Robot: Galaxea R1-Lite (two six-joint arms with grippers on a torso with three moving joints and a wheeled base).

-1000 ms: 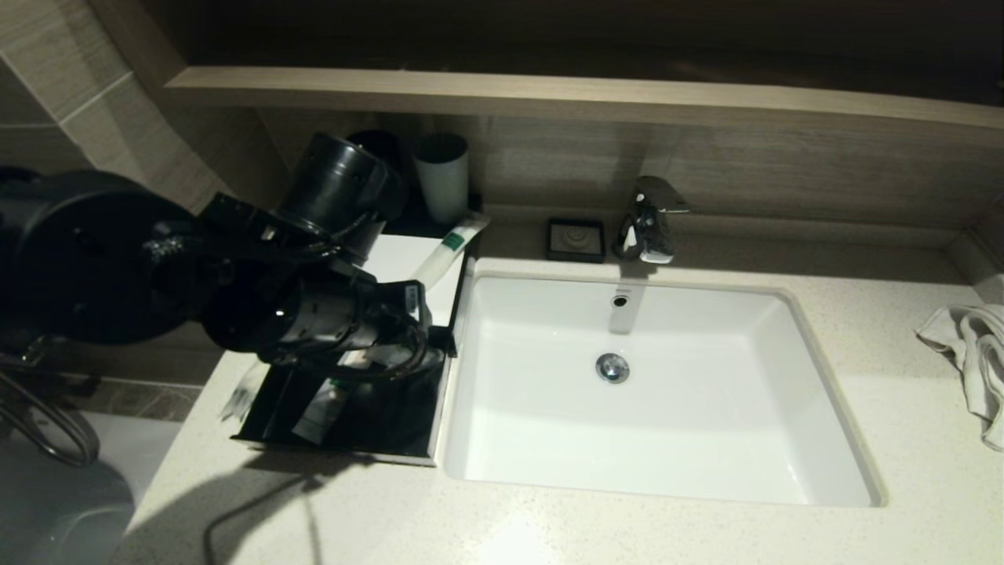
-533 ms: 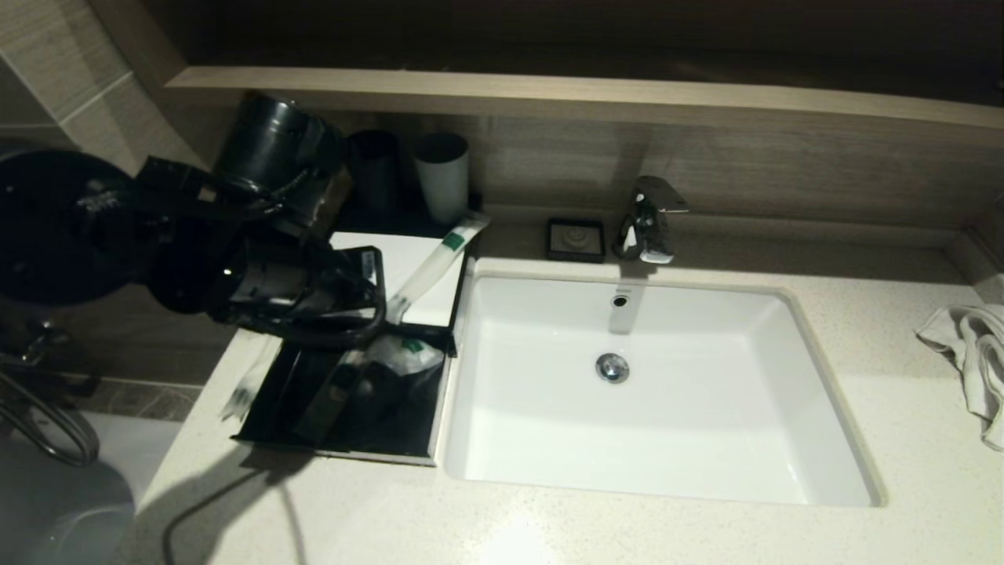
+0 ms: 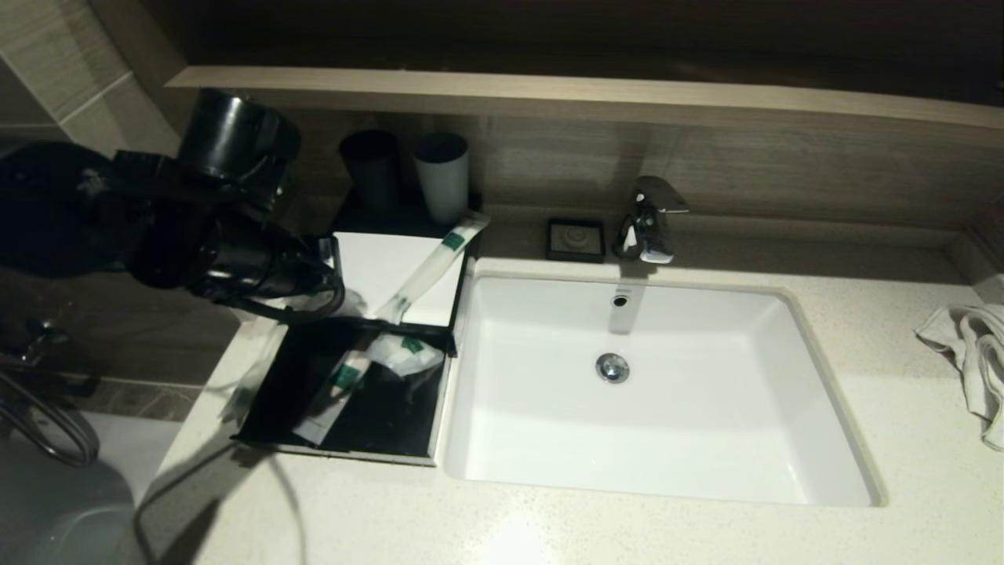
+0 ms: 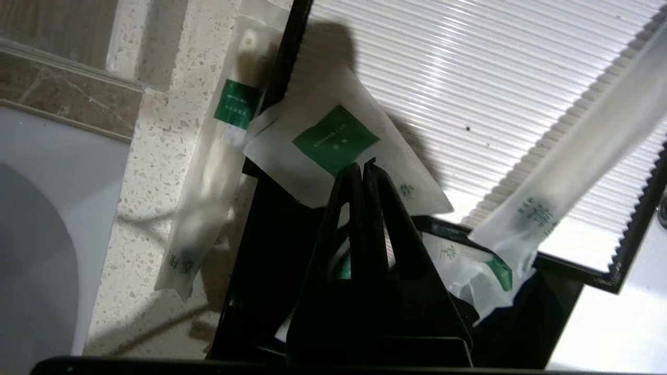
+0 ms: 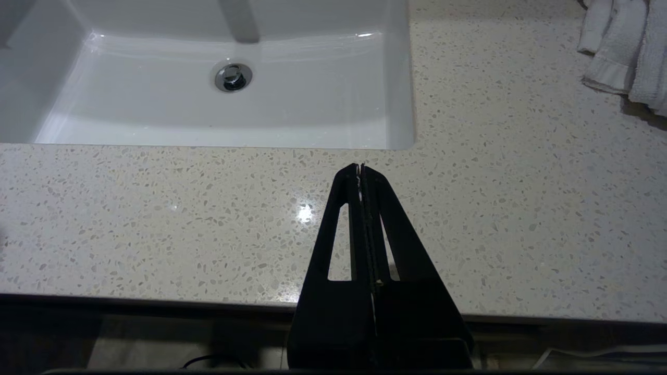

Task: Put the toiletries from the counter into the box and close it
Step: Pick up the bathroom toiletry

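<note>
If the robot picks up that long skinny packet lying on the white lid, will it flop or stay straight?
The long sachet would probably bend a little: it looks like thin soft plastic. It seems light, being slim and see-through. One end pokes past the box edge, so a nudge might slide it off.

left gripper (image 4: 362,165) withdrew from over the open drawer (image 3: 369,408) toward 10 o'clock; now at the box's (image 3: 376,267) left edge, fingers pressed together, holding nothing. drawer contents uncovered: long sachet (image 3: 333,392) and short pouch (image 3: 404,353) inside. pouch possibly dropped within the interval; arm hid it.
</note>
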